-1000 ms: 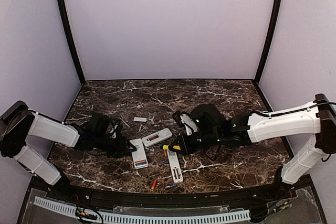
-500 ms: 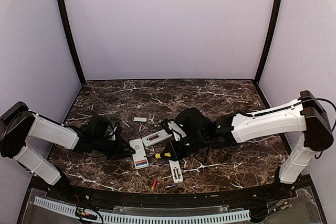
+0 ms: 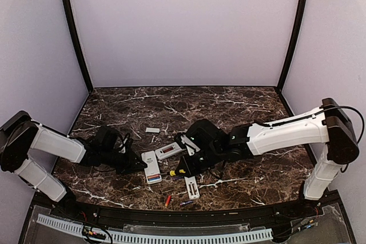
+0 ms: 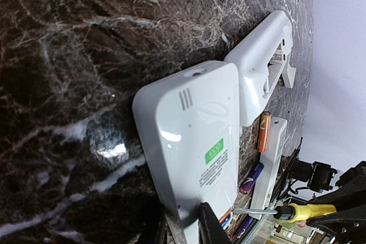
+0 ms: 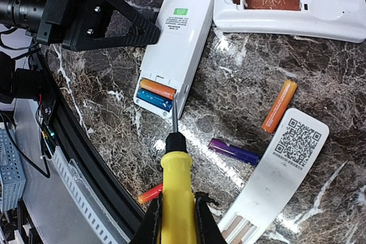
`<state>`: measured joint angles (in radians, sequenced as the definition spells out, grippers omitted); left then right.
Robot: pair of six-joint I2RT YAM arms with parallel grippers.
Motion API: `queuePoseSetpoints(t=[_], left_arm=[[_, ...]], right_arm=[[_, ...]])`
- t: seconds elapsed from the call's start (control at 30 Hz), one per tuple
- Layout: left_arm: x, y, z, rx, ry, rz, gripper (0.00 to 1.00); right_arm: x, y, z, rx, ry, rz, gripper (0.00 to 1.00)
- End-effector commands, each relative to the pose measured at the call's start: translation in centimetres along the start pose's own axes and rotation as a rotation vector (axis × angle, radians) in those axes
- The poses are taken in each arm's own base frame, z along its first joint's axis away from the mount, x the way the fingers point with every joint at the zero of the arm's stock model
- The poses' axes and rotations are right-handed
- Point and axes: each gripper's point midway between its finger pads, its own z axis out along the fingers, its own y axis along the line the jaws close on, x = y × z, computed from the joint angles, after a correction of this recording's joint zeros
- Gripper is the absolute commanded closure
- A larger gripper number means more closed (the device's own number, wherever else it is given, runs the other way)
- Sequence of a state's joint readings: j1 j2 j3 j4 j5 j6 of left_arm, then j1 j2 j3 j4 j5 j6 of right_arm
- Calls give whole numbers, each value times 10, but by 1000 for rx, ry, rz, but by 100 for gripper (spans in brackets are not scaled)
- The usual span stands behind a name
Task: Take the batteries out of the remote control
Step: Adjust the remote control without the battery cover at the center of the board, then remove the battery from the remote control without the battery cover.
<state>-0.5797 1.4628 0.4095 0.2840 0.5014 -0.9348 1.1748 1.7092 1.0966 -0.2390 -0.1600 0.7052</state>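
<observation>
Right gripper (image 5: 174, 218) clamped on yellow-handled metal screwdriver (image 5: 174, 181), tip at orange and blue cylindrical batteries (image 5: 158, 89) in white plastic remote (image 5: 180, 44), left gripper (image 4: 183, 228) pinching its left edge

In the right wrist view, a white remote (image 5: 178, 38) with a green sticker lies left of centre, back up, its bay open at the lower end. An orange cell (image 5: 157, 88) and a blue cell (image 5: 153, 100) sit side by side in the bay. Lying loose are a second orange cell (image 5: 279, 106), tilted at centre right, a purple cell (image 5: 233, 151) below it, and an orange-red cell (image 5: 150, 194) at lower left. A second white remote (image 5: 326, 10), bay open, spans the upper right.
</observation>
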Motion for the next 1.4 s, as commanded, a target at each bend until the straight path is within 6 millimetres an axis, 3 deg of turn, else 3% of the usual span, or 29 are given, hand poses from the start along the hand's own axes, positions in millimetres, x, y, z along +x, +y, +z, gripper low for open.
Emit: queuePoseSetpoints(t=[0.0,0.47,0.83,1.37], left_arm=[[26,37,5,-116,78,-45,82],[26,36,5,-113,82,-46,85],[27,34,5,-105,82,-51,88],[33,34,7,-105,83,-56,92]], right_arm=[[-2,4,3,11,3,3,100],[5,-1,10,49,49,19,100],[4,7,11,42,95,47,100],[-5,25,5,-213,103,191,100]])
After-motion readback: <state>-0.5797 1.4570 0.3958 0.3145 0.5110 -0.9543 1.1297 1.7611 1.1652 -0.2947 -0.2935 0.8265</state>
